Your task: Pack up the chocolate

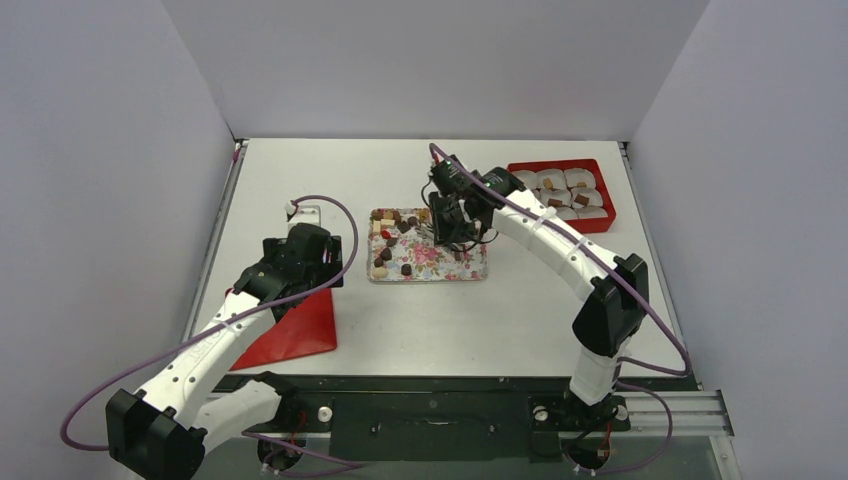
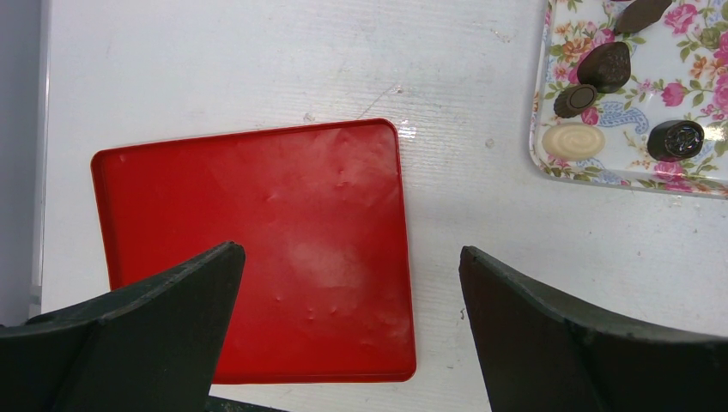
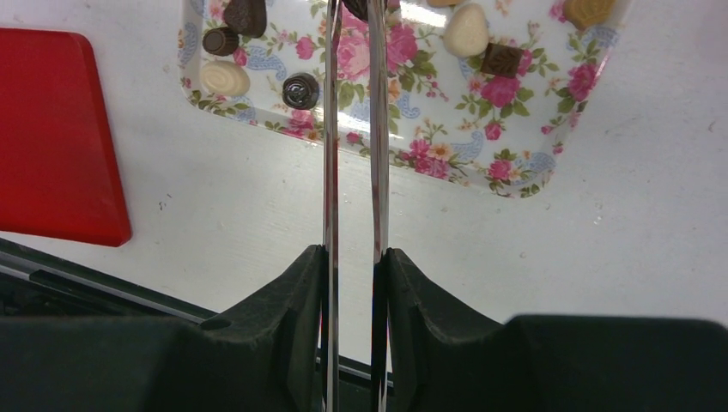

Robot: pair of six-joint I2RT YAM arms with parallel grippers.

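Observation:
Several chocolates [image 1: 388, 252], dark brown, tan and cream, lie on the flower-patterned tray [image 1: 468, 272]; they also show in the left wrist view [image 2: 605, 64] and the right wrist view [image 3: 300, 90]. My right gripper [image 1: 452, 225] [image 3: 354, 251] is shut on metal tongs [image 3: 330, 129] that reach over the tray [image 3: 446, 146]. The tong tips stand either side of a dark piece [image 3: 356, 7] at the frame's top edge; the grip is cut off. My left gripper [image 1: 322, 262] [image 2: 350, 251] is open and empty above a red lid [image 2: 257, 215].
A red box [image 1: 606, 214] at the back right holds white paper cups, some with chocolates [image 1: 548, 183] in them. The red lid [image 1: 295, 325] lies flat at the left and shows in the right wrist view [image 3: 51, 137]. Grey walls stand round the table.

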